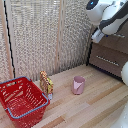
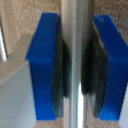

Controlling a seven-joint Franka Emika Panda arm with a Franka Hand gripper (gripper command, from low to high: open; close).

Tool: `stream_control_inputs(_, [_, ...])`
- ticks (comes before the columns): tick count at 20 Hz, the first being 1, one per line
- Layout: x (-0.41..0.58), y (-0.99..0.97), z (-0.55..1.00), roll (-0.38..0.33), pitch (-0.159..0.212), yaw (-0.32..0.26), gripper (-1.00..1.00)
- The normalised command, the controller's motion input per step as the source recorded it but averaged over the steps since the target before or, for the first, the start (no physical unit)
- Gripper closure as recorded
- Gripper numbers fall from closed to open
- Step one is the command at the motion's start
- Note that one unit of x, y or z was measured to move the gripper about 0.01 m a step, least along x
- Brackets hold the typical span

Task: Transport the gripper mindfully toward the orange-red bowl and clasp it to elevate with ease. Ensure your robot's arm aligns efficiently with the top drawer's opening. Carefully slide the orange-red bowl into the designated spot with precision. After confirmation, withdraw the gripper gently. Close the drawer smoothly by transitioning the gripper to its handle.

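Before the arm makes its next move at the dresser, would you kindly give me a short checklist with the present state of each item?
1. Silver bar handle sits between the blue-tipped fingers of the gripper: ok.
2. Dark pads firmly pressing the bar: cannot tell.
3. Gripper at the dark brown wooden dresser in the exterior view: ok.
4. Top drawer fully shut: cannot tell, the arm hides it.
5. Orange-red bowl inside the drawer: cannot tell, it is not in view.
6. Pink cup and red wire basket away from the dresser: ok.
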Motion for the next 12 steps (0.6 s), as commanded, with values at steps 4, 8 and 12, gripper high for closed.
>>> stream_control_inputs(4, [0.0,-0.85,0.56,0.039,0.0,0.105,1.0])
stream_control_inputs(8, [0.011,-0.56,0.25,-0.01,-0.013,0.059,1.0])
stream_control_inputs(12, [-0.009,-0.08,0.07,-0.033,-0.068,-0.014,-1.0])
